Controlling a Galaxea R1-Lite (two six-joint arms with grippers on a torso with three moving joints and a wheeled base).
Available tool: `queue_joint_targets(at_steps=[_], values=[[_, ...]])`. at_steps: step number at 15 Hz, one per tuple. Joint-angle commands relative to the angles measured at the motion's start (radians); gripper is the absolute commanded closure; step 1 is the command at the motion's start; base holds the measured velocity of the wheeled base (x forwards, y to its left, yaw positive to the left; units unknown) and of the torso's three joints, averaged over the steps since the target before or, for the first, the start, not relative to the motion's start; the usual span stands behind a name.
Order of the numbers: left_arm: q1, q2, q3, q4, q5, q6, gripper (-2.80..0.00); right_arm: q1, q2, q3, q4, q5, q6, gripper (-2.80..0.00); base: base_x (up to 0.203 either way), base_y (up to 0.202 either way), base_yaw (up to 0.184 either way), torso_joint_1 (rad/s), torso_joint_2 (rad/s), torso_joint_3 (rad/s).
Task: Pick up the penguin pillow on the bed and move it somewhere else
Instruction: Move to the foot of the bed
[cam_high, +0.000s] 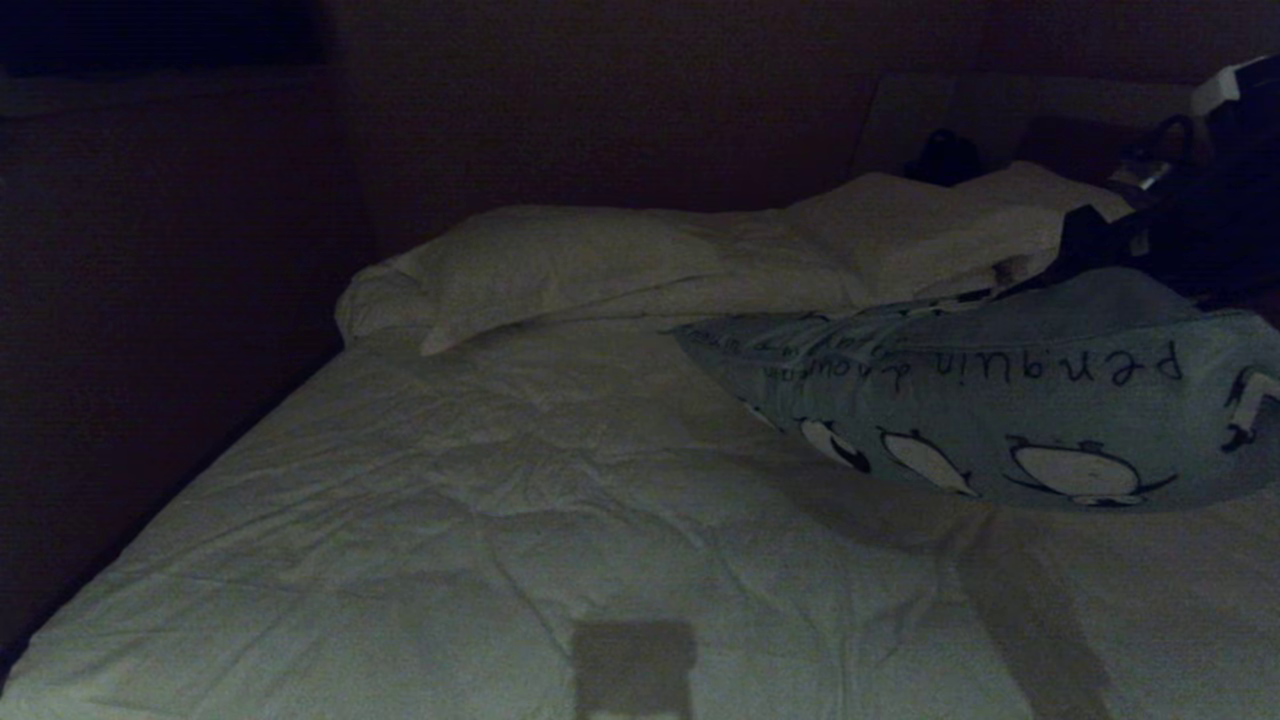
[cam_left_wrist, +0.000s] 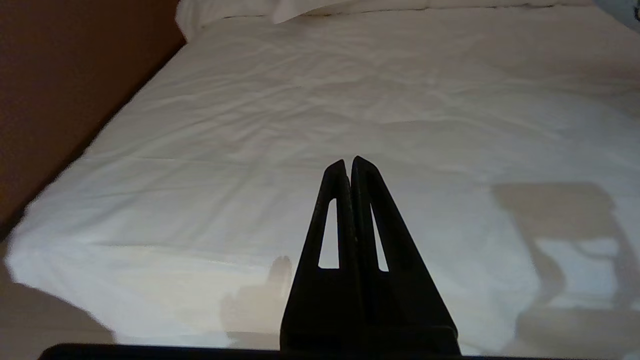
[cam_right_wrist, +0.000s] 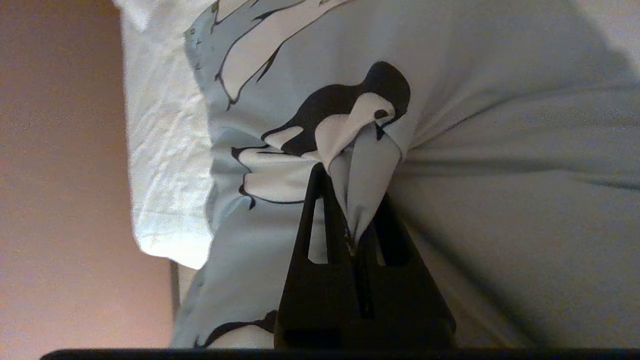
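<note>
Our right gripper (cam_right_wrist: 352, 200) pinching grey-blue penguin-print fabric pillow (cam_right_wrist: 500, 150), our left gripper (cam_left_wrist: 348, 167) closed empty over wrinkled white quilted bed (cam_left_wrist: 300, 100).

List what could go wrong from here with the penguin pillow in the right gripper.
1. The right gripper pinches only a small fold of the cover of the penguin pillow; the fabric could slip out and the pillow drop onto the bed.
2. The pillow hangs beside the white pillows and might snag or drag them as it moves.
3. The left gripper is shut and empty over the duvet, so nothing supports the pillow's free end.
</note>
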Motion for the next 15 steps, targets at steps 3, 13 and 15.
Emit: queue_joint_targets(at_steps=[3, 13, 15], values=[[0.0, 0.0, 0.0, 0.0, 0.001, 0.0, 0.0, 0.073, 0.024, -0.003, -0.026, -0.001, 0.048, 0.0, 0.0, 0.197, 0.001, 0.003, 0.0, 0.007], [0.0, 0.0, 0.0, -0.001, 0.001, 0.002, 0.0, 0.323, 0.09, -0.007, -0.143, -0.232, 0.115, 0.0, 0.0, 0.195, 0.0, 0.003, 0.0, 0.002], [0.0, 0.0, 0.0, -0.001, 0.001, 0.002, 0.0, 0.355, 0.099, -0.008, -0.146, -0.235, 0.117, 0.0, 0.0, 0.195, -0.001, 0.009, 0.0, 0.003]])
